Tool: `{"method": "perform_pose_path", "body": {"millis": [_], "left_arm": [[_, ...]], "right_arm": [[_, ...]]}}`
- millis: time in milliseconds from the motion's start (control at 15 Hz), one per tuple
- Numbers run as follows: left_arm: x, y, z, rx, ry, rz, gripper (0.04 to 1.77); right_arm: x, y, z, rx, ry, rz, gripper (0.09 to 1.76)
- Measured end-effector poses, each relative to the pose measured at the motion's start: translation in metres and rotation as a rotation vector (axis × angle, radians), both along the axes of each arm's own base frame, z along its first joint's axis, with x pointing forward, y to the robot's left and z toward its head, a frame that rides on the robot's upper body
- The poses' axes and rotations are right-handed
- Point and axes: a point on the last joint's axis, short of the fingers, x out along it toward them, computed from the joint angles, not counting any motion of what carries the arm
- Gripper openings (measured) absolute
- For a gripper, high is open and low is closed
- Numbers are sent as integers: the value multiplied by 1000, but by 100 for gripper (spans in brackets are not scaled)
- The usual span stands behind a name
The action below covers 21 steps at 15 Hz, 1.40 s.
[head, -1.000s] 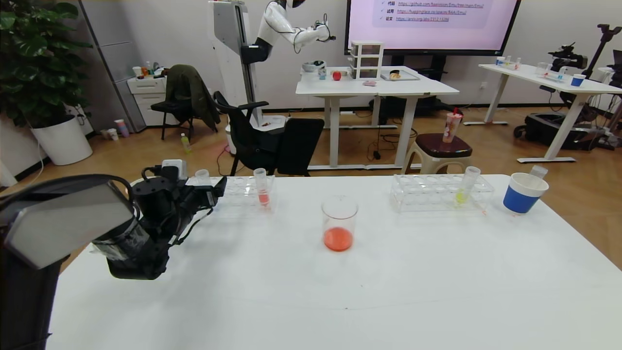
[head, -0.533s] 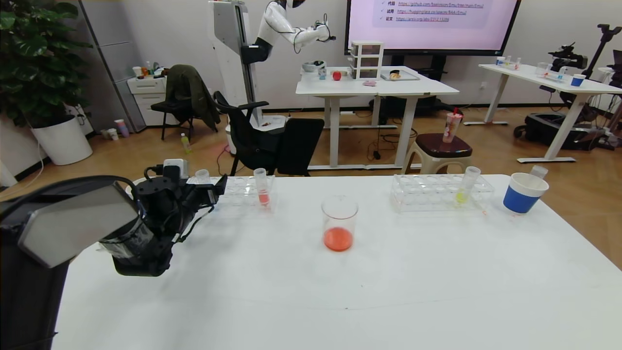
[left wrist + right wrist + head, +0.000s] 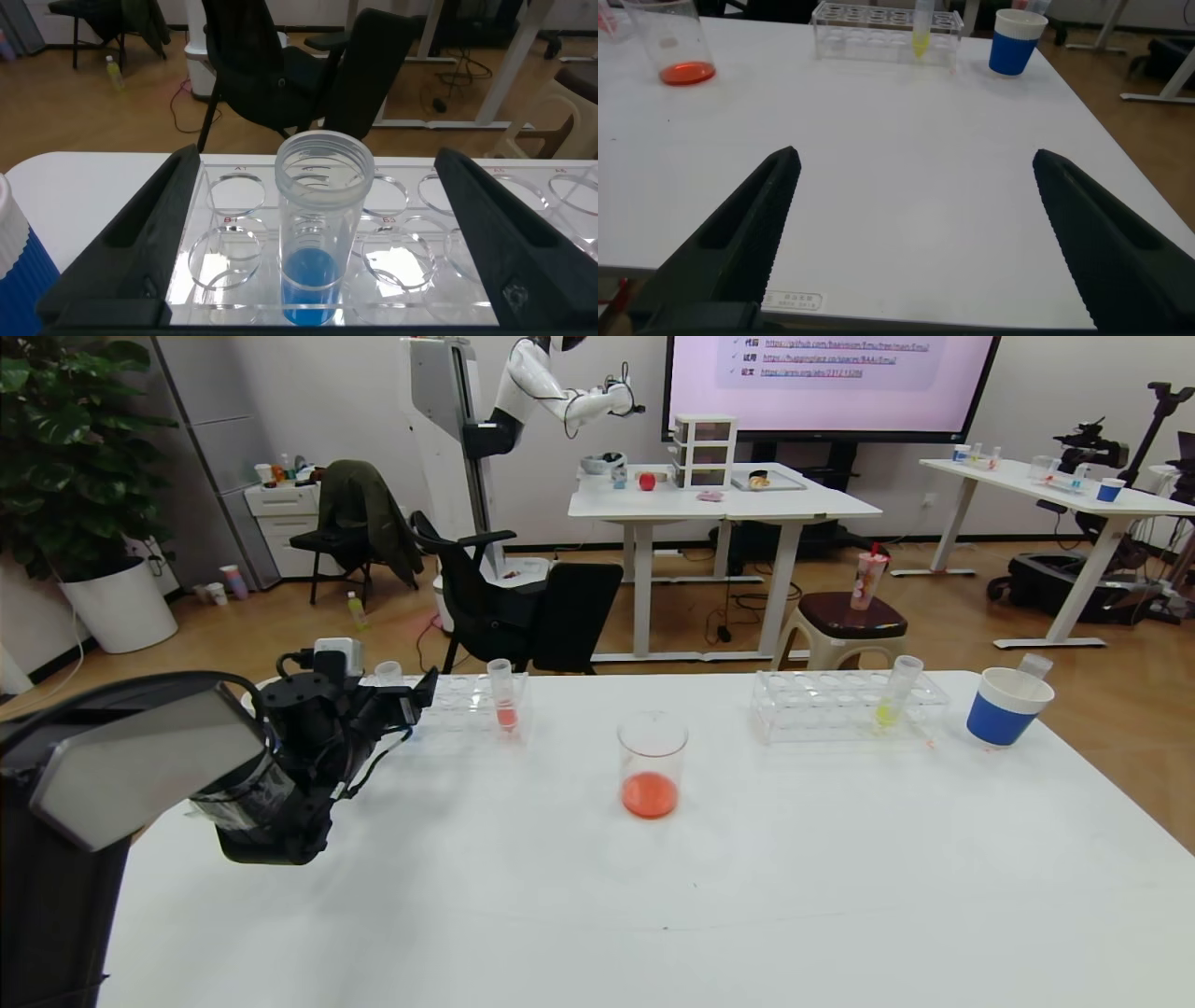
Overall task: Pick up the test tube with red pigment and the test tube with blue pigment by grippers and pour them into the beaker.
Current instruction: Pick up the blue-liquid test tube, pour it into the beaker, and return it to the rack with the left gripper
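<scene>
Your left tool (image 3: 318, 233) stands wide open at the left rack (image 3: 467, 707) on the far left of the white counter (image 3: 597, 896), its two black fingers (image 3: 131, 252) flanking the test tube with blue pigment (image 3: 318, 233) without touching it. That tube stands upright in a rack hole, a shallow pool of sky-blue liquid at its bottom. In the head view the left arm hides most of it, and only its clear rim (image 3: 387, 669) shows above the tool.

Further along the same rack, another tube (image 3: 502, 695) stands upright with a little reddish liquid in it. The beaker (image 3: 652, 765) stands near the middle of the counter, well apart from both racks, with a shallow layer of red-orange liquid on its bottom.

Your right tool (image 3: 915, 233) appears only in its own wrist view: open, holding nothing, over bare counter near the front right. Beyond it, at the far right, a second clear rack (image 3: 845, 707) holds a tilted tube of yellow-green liquid (image 3: 894, 693), and a blue paper cup (image 3: 1006, 707) with a white rim stands just beside that rack.
</scene>
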Motion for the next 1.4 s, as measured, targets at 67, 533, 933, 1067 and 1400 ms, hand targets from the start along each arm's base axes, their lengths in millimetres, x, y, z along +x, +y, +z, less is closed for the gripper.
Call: {"method": "perform_pose_path", "body": {"millis": [67,533,933,1067,1400], "left_arm": [[0,0,0,0,0,0,175],[1,4,-3,-5,7,11,175],[1,4,-4,-7,8,10,40],[1,4,-3,-7,4,10,50],[2,2,17,-5,1,7,50]], "right_arm": [[0,0,0,0,0,0,174],[0,0,0,0,0,0,174],[0,0,0,0,0,0,174],[0,0,0,0,0,0,174],[0,0,0,0,0,0,174]]}}
